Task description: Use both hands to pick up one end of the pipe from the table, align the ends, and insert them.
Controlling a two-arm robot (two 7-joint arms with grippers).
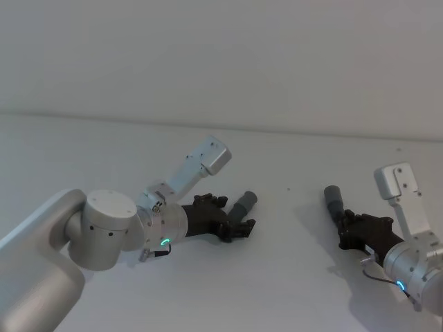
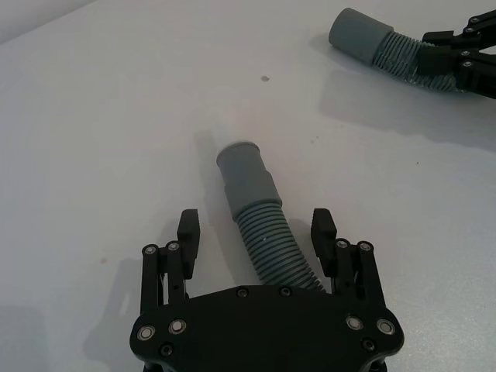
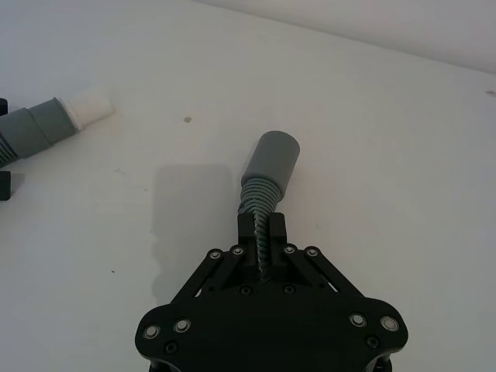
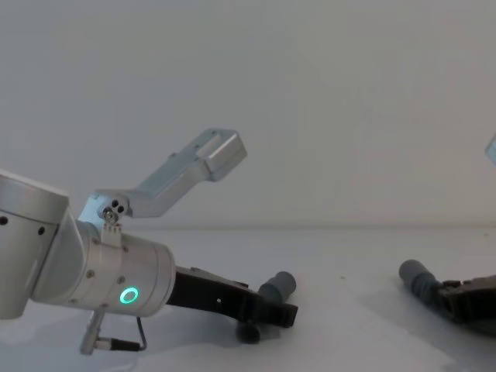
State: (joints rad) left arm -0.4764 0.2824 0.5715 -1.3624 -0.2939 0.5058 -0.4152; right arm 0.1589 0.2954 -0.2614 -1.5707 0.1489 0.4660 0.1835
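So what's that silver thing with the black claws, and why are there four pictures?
It's a robot with two silver arms, and each arm ends in a black two-fingered hand. One picture comes from a camera on its head, one from its chest, and one from each wrist, looking past that hand. Under the arms is a white table. The grey ribbed tubes are pipe pieces. The left hand is open, with a finger on each side of the left pipe, not squeezing it. The right hand is shut on the right pipe, just behind its smooth round end.
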